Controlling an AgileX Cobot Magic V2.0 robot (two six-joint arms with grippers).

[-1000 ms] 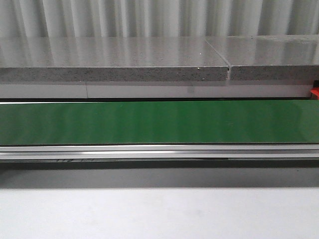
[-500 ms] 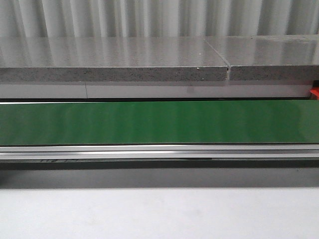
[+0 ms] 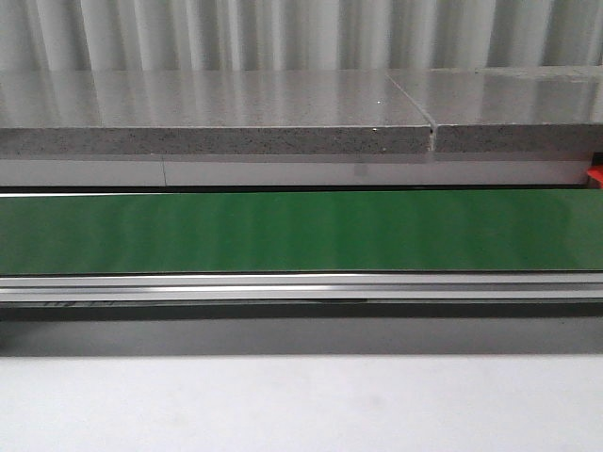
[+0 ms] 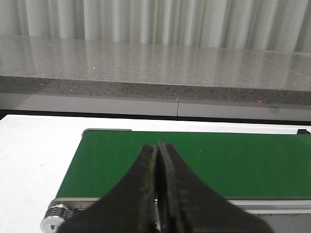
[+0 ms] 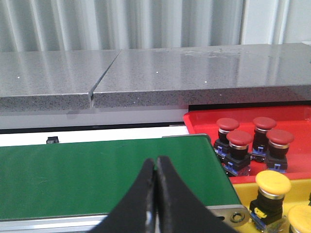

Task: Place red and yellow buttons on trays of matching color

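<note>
Both the left gripper (image 4: 156, 150) and the right gripper (image 5: 156, 162) are seen pressed closed with nothing held, each poised over the green belt (image 3: 301, 231). Four red buttons (image 5: 241, 138) are stood in the red tray (image 5: 204, 121), and yellow buttons (image 5: 272, 183) in the yellow tray (image 5: 243, 187) just beside it.

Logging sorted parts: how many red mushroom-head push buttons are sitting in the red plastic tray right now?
4, clustered in the red plastic tray beside the green conveyor belt: back-left, front-left, back-right, front-right. More may sit beyond the frame edge.

Glossy green belt (image 3: 301, 231), brushed metal rail (image 3: 301, 287), polished speckled stone ledge (image 3: 217, 113)
</note>
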